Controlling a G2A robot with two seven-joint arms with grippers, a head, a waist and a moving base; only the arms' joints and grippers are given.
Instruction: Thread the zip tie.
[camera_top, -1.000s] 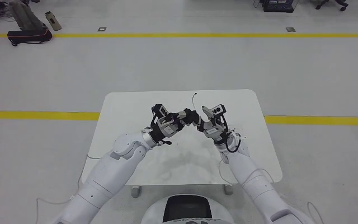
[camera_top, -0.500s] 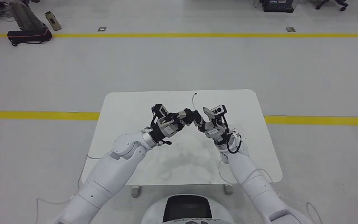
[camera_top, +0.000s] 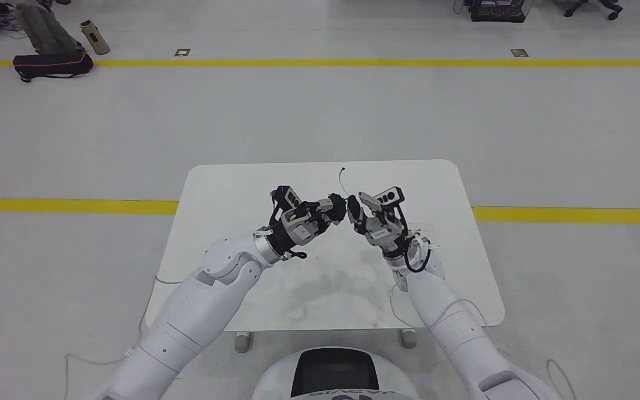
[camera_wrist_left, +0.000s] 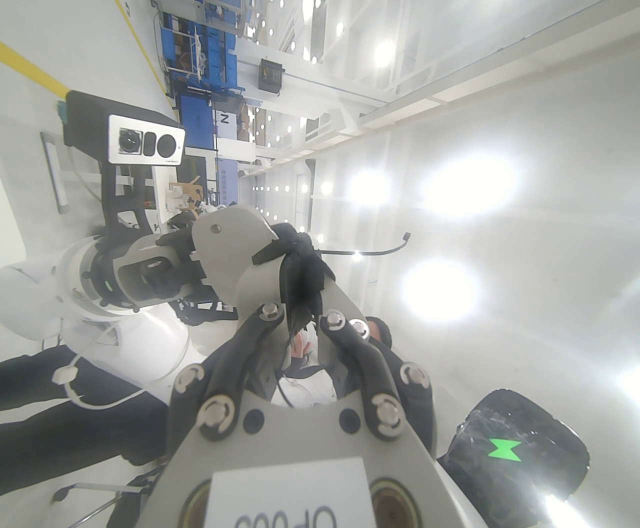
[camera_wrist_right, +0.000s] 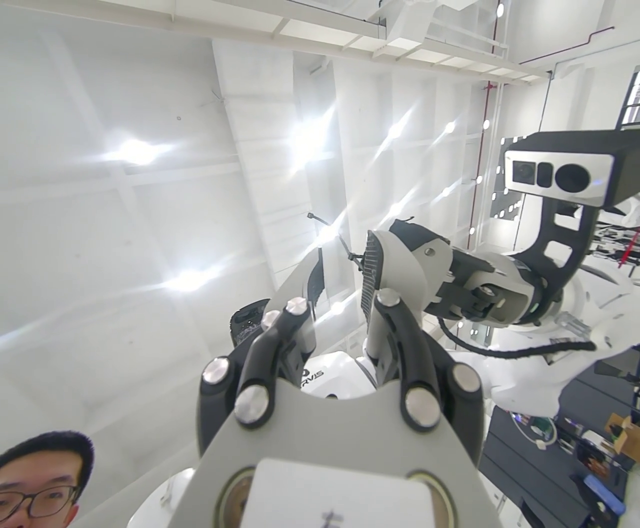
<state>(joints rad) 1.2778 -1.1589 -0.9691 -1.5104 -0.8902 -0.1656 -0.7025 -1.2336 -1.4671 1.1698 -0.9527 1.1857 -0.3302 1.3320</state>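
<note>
A thin black zip tie (camera_top: 342, 180) is held up over the middle of the white table (camera_top: 230, 200), its free end pointing away from me. My left gripper (camera_top: 336, 207) is shut on its lower part. In the left wrist view the strap (camera_wrist_left: 380, 251) runs out from the gripper (camera_wrist_left: 300, 285) to a small head at its tip. My right gripper (camera_top: 353, 212) is pressed close beside the left one and stands open. In the right wrist view the zip tie (camera_wrist_right: 327, 223) crosses the gap between the right gripper's (camera_wrist_right: 345, 250) fingers, next to the left gripper's fingers (camera_wrist_right: 420, 270).
Both grippers hover above the table, which has nothing else on it. Yellow floor lines run behind and beside it. A black bag (camera_top: 50, 60) lies on the floor far to the back left.
My right gripper has stayed in place, its fingers drawing closer together. The zip tie's free end has swung slightly left. The left arm has stayed put.
</note>
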